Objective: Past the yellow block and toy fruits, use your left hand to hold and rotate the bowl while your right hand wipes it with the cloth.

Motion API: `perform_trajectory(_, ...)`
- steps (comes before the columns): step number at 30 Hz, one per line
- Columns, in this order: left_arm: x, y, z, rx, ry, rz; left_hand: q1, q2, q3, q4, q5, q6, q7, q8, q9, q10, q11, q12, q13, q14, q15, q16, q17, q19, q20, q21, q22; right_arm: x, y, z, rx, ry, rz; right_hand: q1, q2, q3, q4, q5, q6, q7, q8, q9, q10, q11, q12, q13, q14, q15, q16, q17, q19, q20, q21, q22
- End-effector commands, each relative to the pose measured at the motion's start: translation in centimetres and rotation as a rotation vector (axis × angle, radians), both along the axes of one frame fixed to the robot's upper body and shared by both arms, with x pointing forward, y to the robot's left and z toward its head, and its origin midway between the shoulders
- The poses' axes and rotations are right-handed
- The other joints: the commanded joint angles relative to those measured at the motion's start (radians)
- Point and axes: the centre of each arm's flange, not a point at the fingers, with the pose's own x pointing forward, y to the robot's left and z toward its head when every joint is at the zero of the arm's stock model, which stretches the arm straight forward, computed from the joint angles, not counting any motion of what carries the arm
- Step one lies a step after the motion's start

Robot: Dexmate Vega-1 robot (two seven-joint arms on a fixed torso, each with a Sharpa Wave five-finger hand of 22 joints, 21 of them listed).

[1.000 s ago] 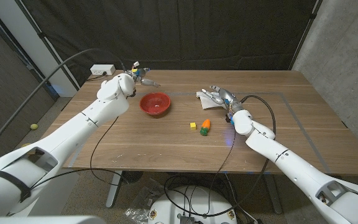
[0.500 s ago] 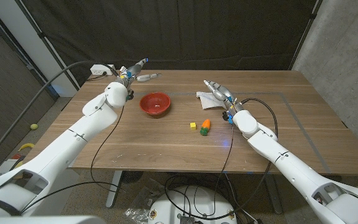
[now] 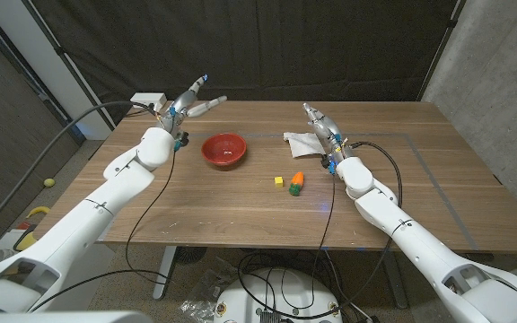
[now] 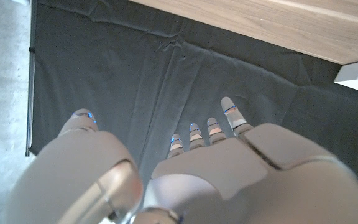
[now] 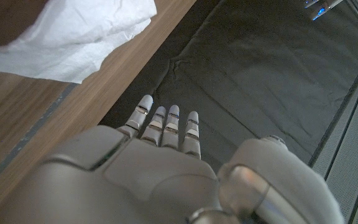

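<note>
Red bowl (image 3: 224,149) beside left hand (image 3: 192,100)

Lab: black curtain (image 3: 312,45) backdrop, cabled wooden table (image 3: 240,197).

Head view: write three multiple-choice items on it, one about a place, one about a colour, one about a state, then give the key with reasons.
1. Where does the white cloth lie?
A. inside the bowl
B. on the table beside the right hand
C. under the yellow block

2. What colour is the bowl?
A. red
B. blue
C. white

3. What is the left hand doing?
A. holding the bowl's rim
B. pinching the toy carrot
C. holding nothing, fingers apart, raised beyond the bowl

Key: 1 B, the cloth is spread on the wood next to the right hand, apart from the bowl. 2 A, the bowl is plainly red against the brown table. 3 C, the left hand is lifted toward the table's far edge, clear of the bowl, while the yellow block and toy carrot sit untouched nearer the robot.
</note>
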Motion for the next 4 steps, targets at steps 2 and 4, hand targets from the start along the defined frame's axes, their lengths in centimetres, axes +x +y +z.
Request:
perform_trajectory(2, -0.49, 0.24, -0.64, -0.074, -0.024, -0.111, -0.007, 0.008, -0.006, 0.001, 0.007, 0.002, 0.009, -0.001, 0.001, -0.015, 0.012, -0.003, 0.003, -0.012, -0.001, 0.003, 0.000, -0.011, -0.011, -0.005, 0.005, -1.55, -1.47, -0.07, 0.128, -0.044, -0.031, -0.009, 0.003, -0.007, 0.000, 0.001, 0.021, 0.003, 0.008, 0.003, 0.020, 0.001, 0.010, 0.001, -0.003, -0.009, 0.005, -0.011, -0.023, 0.005, -0.015, 0.000)
perform_trajectory(4, -0.39, 0.24, -0.83, -0.082, -0.018, -0.113, -0.008, 0.010, -0.007, 0.002, 0.007, 0.001, 0.016, -0.002, 0.001, -0.015, 0.013, -0.002, 0.003, -0.012, -0.001, 0.003, -0.001, -0.011, -0.013, -0.006, 0.005, -1.91, -1.59, -0.21, 0.135, -0.048, -0.030, -0.009, 0.004, -0.007, -0.001, 0.001, 0.022, 0.003, 0.007, 0.003, 0.022, 0.001, 0.011, 0.001, -0.003, -0.011, 0.006, -0.013, -0.020, 0.008, -0.016, 0.000)
